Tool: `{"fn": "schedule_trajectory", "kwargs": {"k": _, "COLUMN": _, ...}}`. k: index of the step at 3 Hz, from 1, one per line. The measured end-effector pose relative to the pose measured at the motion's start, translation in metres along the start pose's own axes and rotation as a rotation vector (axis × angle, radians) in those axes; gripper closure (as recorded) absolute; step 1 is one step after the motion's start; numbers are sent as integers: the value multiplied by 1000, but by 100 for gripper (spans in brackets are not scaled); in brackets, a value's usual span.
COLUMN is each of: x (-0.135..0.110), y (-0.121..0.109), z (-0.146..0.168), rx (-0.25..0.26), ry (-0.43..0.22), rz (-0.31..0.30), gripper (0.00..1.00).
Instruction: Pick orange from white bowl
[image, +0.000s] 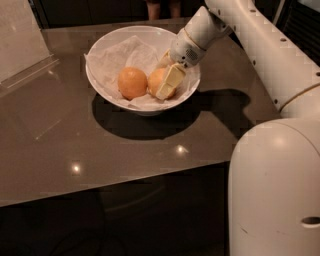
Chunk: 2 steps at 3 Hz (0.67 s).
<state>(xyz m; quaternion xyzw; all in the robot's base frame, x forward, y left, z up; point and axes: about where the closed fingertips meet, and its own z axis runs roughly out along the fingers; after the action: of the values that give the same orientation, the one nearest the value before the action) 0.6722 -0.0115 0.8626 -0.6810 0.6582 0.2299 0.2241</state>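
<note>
Pale yellow-orange, the round matte orange is at the open fingers of the white robot gripper inside the wide glossy white bowl, just right of a deeper-orange round fruit; the bowl is carried by the glossy brown surface.

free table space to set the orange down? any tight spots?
Widest bare table is in front of the bowl, out to the near edge. A narrower strip lies between bowl and clear stand, left. Crowded: inside the bowl, the claw is at the orange, close beside the other orange; the arm overhangs the table's right side.
</note>
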Motion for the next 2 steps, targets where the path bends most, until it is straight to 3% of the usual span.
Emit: {"fn": "schedule_trajectory", "kwargs": {"k": 2, "x": 10, "y": -5, "z": 15, "rx": -36, "ry": -6, "rz": 36, "gripper": 28}}
